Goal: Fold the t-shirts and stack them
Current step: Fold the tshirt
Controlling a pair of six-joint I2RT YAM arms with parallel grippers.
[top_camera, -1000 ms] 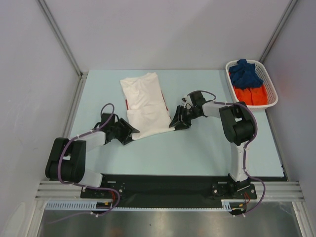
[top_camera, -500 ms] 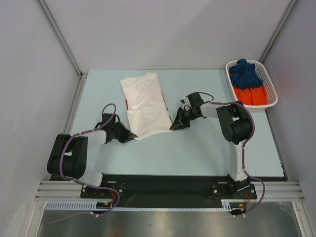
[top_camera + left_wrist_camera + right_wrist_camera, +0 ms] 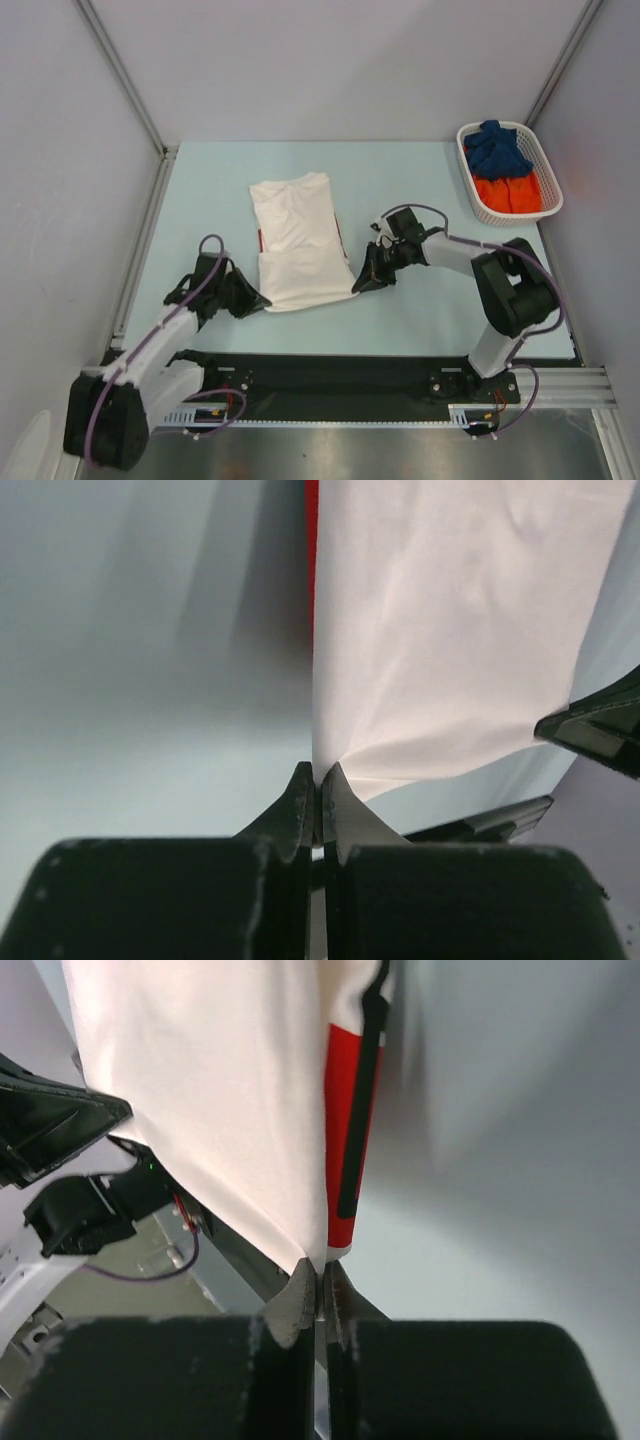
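A white t-shirt (image 3: 295,240) with red print along its edge lies folded lengthwise on the pale table. My left gripper (image 3: 258,298) is shut on its near left corner, and the cloth (image 3: 450,630) fans away from the pinched tips (image 3: 318,780). My right gripper (image 3: 360,282) is shut on the near right corner, where white cloth (image 3: 220,1090) and a red strip (image 3: 345,1130) meet the tips (image 3: 320,1272). A dark blue t-shirt (image 3: 497,148) and an orange one (image 3: 506,192) lie in the basket.
The white lattice basket (image 3: 548,190) stands at the table's far right corner. Grey walls with metal posts enclose the table on three sides. The black base rail (image 3: 330,372) runs along the near edge.
Both grippers have closed on the shirt's near corners and pulled toward the near edge. The shirt has slid nearer with them, and both arms have risen a little.
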